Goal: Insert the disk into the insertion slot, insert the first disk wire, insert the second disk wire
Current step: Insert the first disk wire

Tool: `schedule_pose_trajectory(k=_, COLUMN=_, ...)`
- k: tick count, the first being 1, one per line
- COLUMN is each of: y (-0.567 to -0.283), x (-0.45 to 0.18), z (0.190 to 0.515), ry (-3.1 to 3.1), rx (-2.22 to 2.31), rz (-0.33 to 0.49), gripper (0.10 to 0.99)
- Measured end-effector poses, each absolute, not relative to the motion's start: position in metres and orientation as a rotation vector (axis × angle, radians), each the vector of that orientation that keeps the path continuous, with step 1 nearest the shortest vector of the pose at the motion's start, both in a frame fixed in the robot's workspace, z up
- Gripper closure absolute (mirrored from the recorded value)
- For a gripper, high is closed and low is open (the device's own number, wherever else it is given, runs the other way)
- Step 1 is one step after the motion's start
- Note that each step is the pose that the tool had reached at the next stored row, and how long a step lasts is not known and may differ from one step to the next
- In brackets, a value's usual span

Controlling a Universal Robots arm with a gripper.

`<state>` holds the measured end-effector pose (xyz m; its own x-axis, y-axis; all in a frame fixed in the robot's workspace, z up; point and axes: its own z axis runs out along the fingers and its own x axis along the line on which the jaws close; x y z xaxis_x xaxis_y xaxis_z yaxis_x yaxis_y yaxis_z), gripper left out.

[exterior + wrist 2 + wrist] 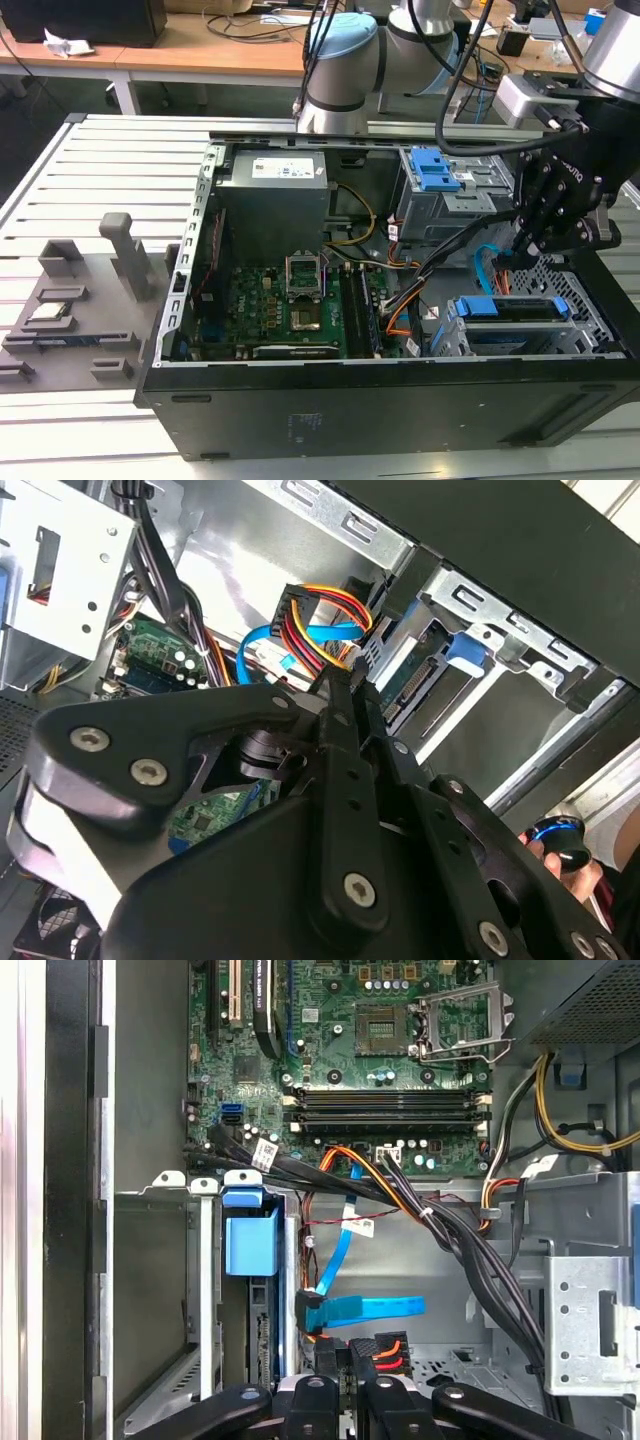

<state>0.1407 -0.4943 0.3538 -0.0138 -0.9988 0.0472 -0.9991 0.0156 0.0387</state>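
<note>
The disk [505, 310], in its blue carrier [250, 1243], lies seated in the insertion slot [590, 322], the low perforated cage at the case's corner on the exterior view's right. My gripper [520, 245] hangs just behind that cage. Its fingers [345, 695] are shut on the first disk wire [322, 615], an orange, red and black bundle, close to its dark plug [385, 1352]. Beside the fingertips the second disk wire [372, 1307], a flat light-blue cable, loops loose, and its plug [310, 1310] hangs free. The disk's rear connector [420, 675] faces the fingertips, a short gap away.
A thick black cable bundle [470, 1250] crosses from the motherboard [290, 300] past the gripper. The taller grey bay with a blue latch [438, 175] stands behind it, and the power supply [275, 200] beyond. Grey fixtures [70, 300] sit on the slatted table at the exterior view's left.
</note>
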Motion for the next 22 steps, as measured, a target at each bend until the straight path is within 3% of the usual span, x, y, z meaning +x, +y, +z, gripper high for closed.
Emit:
schedule_pose_trajectory(k=11, y=-0.523, x=0.142, z=0.352, ry=-2.206, rx=2.150, rz=0.008, gripper=0.918)
schedule_pose_trajectory(k=22, y=-0.527, x=0.147, z=0.347, ry=-2.237, rx=2.118, rz=0.007, gripper=0.918)
